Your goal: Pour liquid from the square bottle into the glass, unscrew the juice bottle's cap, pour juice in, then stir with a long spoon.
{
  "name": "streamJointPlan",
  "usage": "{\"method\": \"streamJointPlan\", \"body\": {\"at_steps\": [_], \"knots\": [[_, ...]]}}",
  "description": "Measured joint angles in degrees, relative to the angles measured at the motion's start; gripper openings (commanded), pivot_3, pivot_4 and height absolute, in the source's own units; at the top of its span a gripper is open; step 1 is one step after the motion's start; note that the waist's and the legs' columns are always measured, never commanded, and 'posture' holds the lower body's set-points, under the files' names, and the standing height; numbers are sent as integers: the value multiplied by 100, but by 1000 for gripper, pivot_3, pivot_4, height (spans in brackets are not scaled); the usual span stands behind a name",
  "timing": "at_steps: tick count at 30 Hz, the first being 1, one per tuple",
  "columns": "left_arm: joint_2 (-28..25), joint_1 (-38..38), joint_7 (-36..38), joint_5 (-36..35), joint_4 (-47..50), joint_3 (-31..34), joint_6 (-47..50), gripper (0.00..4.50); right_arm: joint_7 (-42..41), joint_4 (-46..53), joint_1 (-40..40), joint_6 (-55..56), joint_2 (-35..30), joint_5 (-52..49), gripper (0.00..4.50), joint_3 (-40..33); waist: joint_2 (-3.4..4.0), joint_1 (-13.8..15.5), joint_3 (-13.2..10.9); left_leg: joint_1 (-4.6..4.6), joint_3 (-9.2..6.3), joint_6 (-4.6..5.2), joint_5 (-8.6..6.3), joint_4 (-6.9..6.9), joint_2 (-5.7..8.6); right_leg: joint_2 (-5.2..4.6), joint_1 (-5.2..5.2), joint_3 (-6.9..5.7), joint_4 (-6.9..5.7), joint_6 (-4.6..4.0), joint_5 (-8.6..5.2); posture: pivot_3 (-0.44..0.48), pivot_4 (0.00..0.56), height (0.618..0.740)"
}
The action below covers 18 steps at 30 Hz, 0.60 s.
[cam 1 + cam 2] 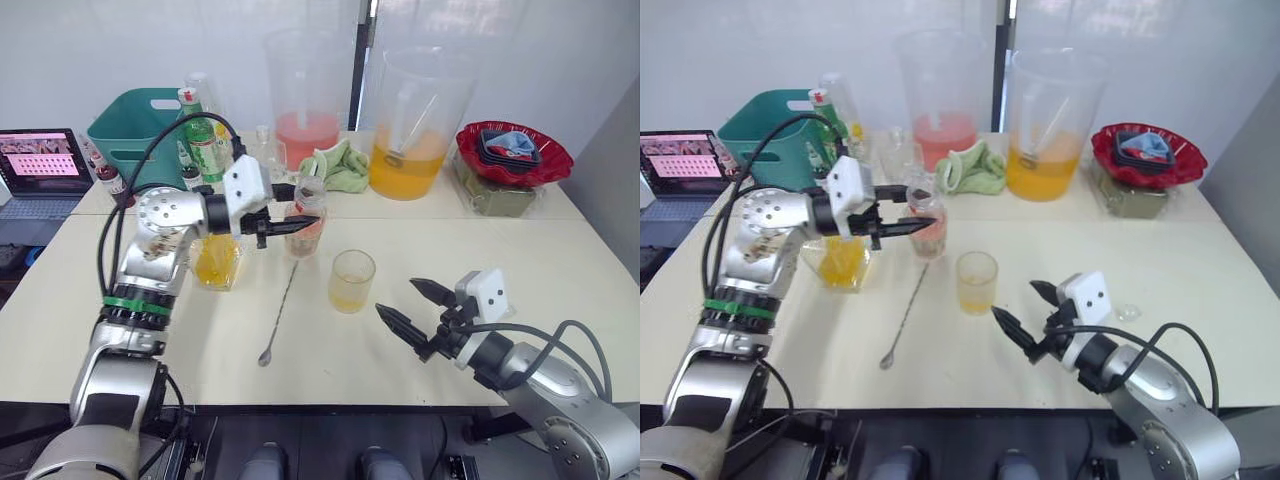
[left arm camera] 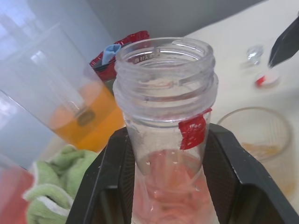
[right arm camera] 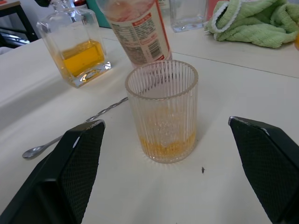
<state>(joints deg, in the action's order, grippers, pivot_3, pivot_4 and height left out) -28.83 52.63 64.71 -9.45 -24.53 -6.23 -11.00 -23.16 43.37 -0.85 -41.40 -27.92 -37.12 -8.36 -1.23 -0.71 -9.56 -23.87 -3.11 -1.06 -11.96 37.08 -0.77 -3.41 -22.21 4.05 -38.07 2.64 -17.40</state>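
Juice bottle (image 1: 309,222) is held upright above the table (image 1: 560,250), just behind the glass (image 1: 352,280), with the left gripper (image 1: 296,224) clenched around its neck. In the left wrist view its mouth is uncapped, with a red scrap of label below the threads and pink juice (image 2: 163,186) low inside. The cap (image 1: 1127,312) seems to be the small pale round thing lying on the table to the right of the right gripper (image 1: 412,305), though it is too small to be sure.

That right gripper hovers low over the table with its jaws spread wide and nothing between them, pointing at the glass from the near right. The glass holds a shallow layer of yellow-orange liquid at its bottom. The square bottle (image 3: 77,46), stopper out and about a third full of yellow-orange liquid, stands left of the juice bottle. The spoon (image 1: 280,312) lies flat on the table between the square bottle and the glass, bowl toward the near edge.
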Motion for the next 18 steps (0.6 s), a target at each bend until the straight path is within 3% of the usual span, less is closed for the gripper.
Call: {"method": "streamJointPlan", "body": {"at_steps": [8, 18], "knots": [[602, 614, -1291, 1459, -2462, -436, -2744, 1951, 339, 5, 280, -3, 160, 66, 4481, 366, -5, -15, -3, -7, -3, 0, 0, 1, 2, 0, -6, -2, -1, 1, 0, 0, 150, 740], [632, 927, -2830, 2750, -3653, -849, -4458, 1951, 709, 8, 421, -3, 310, 203, 4481, 525, -5, -11, -3, -15, -6, 0, 0, 4, 6, -2, -9, -6, -2, 3, 2, 0, 150, 740]]}}
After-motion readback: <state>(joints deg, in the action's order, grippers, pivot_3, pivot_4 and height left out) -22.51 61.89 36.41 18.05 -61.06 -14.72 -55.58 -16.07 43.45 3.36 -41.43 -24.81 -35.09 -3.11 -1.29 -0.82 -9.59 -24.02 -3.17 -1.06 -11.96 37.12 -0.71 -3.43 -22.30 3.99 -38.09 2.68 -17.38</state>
